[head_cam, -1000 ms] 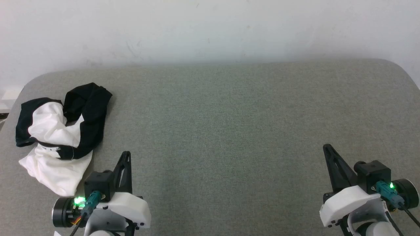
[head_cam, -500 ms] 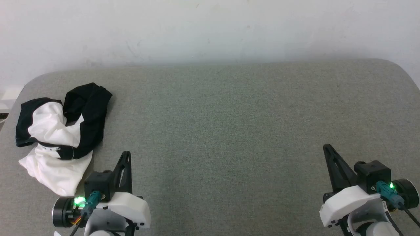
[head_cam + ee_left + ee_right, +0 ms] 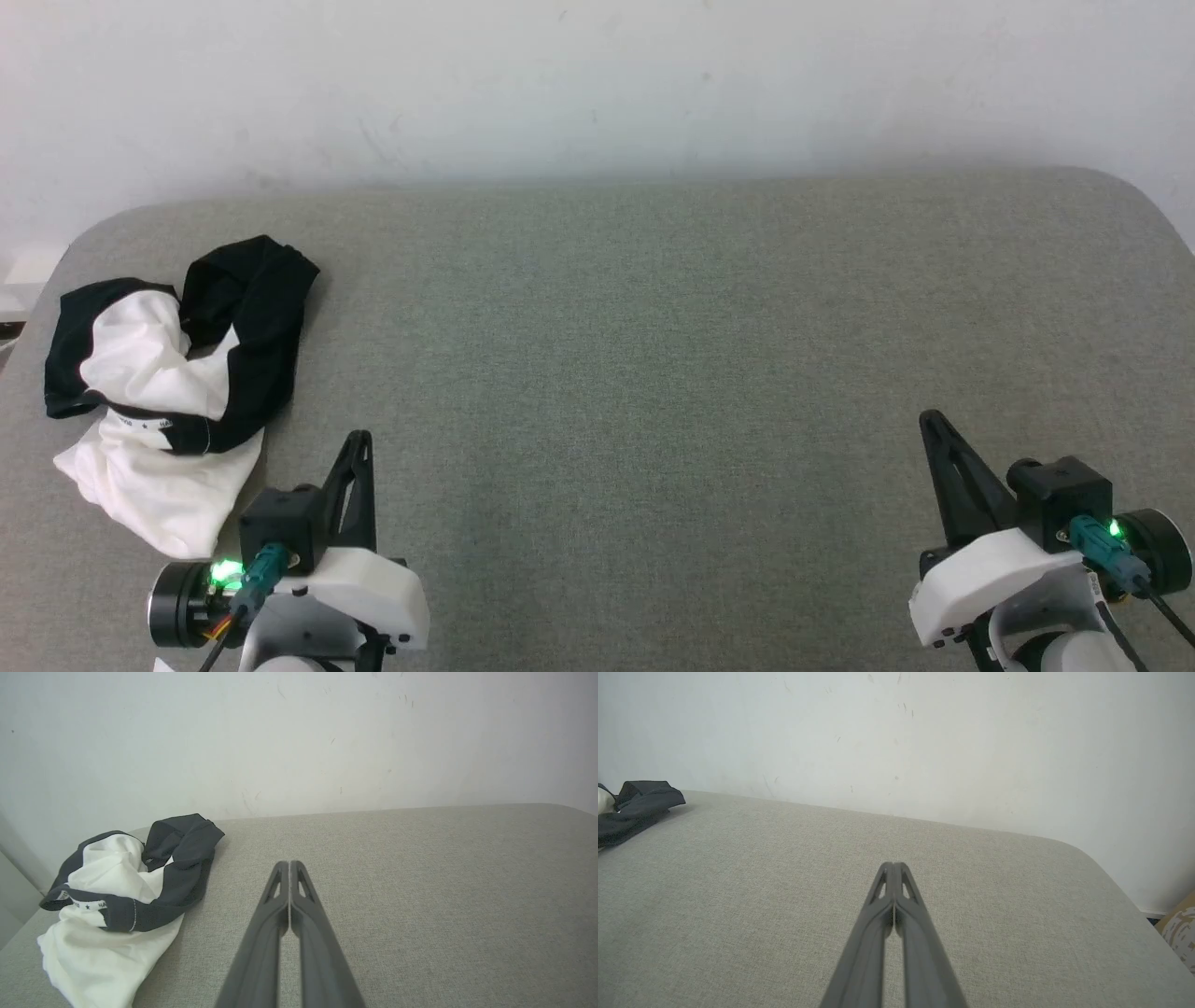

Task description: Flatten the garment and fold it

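The garment [image 3: 154, 373] lay crumpled in a heap at about nine o'clock in the head view, near the left edge of the grey surface [image 3: 653, 355]. Its black sleeves and collar were twisted over the white body, a lettered white tape showed along the neck, and a white tail of cloth trailed toward seven o'clock. The left claw [image 3: 359, 439] sat at seven o'clock in that view, its white wrist housing [image 3: 359, 588] low at the bottom edge. Its two dark fingers were pressed together, pinching nothing, and pointed to twelve o'clock with a slight lean toward one. The garment's nearest white edge lay just beside that wrist, at about ten o'clock from it and apart from the fingertips. In the left wrist view the fingers met tip to tip over bare surface, with the heap at nine o'clock. The right claw [image 3: 927, 420] sat at five o'clock in the head view, well apart from the garment, its fingers likewise pressed together on nothing and leaning toward eleven o'clock. In the right wrist view a black fold of the garment showed at the ten o'clock edge. A pale wall [image 3: 597, 84] rose behind the surface at twelve o'clock.
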Robot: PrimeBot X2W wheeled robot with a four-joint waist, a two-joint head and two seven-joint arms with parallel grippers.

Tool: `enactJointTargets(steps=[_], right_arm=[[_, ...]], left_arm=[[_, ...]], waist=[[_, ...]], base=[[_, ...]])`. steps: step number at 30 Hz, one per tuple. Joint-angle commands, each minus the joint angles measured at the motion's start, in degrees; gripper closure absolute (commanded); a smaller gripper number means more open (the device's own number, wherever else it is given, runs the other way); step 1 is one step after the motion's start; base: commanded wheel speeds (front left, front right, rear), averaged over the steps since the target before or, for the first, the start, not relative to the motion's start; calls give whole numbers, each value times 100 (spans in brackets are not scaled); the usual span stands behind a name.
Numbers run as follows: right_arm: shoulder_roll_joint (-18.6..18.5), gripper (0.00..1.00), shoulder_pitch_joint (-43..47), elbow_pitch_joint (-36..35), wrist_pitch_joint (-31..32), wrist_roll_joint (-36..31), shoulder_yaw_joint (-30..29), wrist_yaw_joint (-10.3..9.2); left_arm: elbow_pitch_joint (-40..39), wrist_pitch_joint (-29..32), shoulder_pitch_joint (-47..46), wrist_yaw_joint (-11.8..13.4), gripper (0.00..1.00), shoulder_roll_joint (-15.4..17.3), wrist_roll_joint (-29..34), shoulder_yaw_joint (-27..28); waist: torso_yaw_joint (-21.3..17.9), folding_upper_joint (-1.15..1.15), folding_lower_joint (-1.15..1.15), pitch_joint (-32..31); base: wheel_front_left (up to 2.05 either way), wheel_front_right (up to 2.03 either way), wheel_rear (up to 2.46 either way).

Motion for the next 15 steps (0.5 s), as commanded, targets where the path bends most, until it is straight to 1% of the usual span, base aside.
enactJointTargets(steps=[1, 13, 14, 15], right_arm=[[18, 100, -83, 7, 4, -35, 2, -4], [18, 100, -83, 7, 4, -35, 2, -4], [0, 0, 1, 0, -1, 2, 0, 0], [-2, 0, 6, 1, -2, 4, 0, 0]], left_arm=[[15, 1, -66, -46, 100, -26, 38, 23], [15, 1, -66, -46, 100, -26, 38, 23], [-1, -1, 1, 0, 0, 0, -1, -1], [-2, -3, 2, 2, 0, 1, -3, -5]], waist=[[0, 0, 0, 0], [0, 0, 0, 0], [0, 0, 0, 0], [0, 0, 0, 0]], base=[[0, 0, 0], [0, 0, 0], [0, 0, 0], [0, 0, 0]])
